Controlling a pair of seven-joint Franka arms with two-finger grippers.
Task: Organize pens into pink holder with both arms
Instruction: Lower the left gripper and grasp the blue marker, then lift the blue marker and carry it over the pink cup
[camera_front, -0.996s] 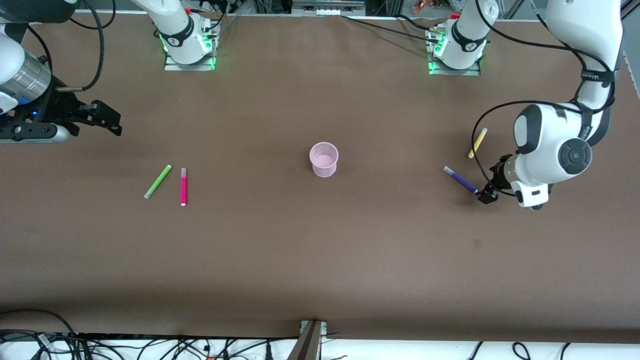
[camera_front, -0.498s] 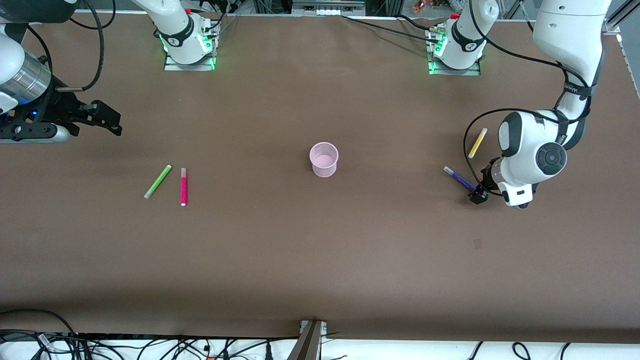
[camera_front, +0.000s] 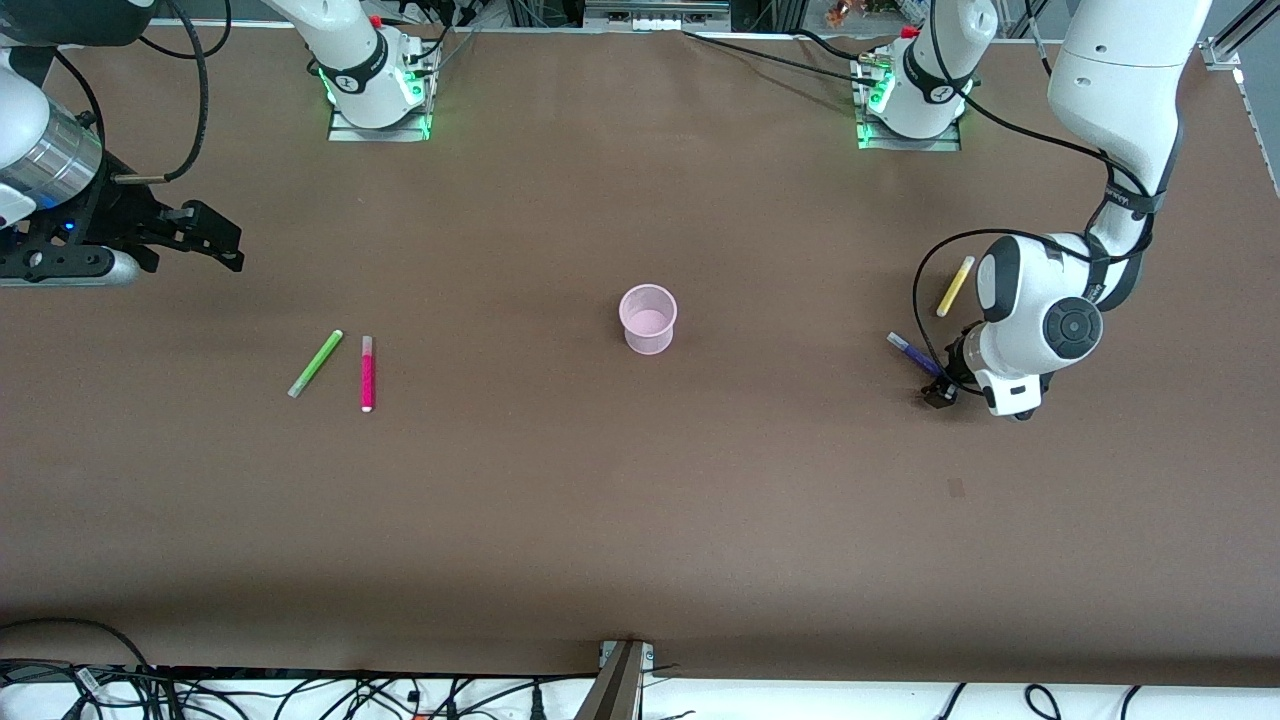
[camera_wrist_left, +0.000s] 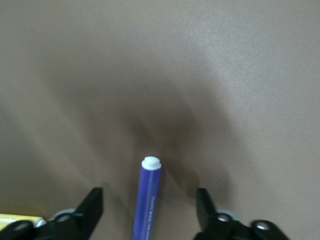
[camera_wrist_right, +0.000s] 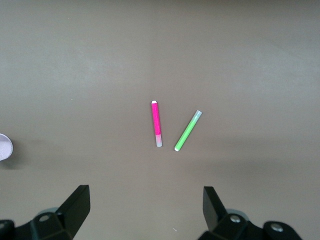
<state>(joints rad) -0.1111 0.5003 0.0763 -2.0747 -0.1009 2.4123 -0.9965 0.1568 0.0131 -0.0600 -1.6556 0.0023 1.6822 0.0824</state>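
The pink holder (camera_front: 648, 318) stands upright mid-table, with no pens in it. The dark purple pen (camera_front: 913, 355) and the yellow pen (camera_front: 955, 286) lie at the left arm's end. My left gripper (camera_front: 941, 391) is open and low over the purple pen; in the left wrist view the pen (camera_wrist_left: 148, 197) lies between the fingers of the gripper (camera_wrist_left: 148, 202), untouched. The lime green pen (camera_front: 316, 363) and the magenta pen (camera_front: 367, 373) lie side by side at the right arm's end. My right gripper (camera_front: 228, 245) is open, empty, and waits in the air there.
The right wrist view shows the magenta pen (camera_wrist_right: 157, 124), the green pen (camera_wrist_right: 187, 131) and an edge of the holder (camera_wrist_right: 4, 148) past the open gripper (camera_wrist_right: 145, 195). The yellow pen's end (camera_wrist_left: 15, 219) shows beside a left finger. Brown table (camera_front: 640, 520) all round.
The left arm has swung its gripper along the purple pen toward the holder and lower, so it now straddles the pen. The right arm has not moved.
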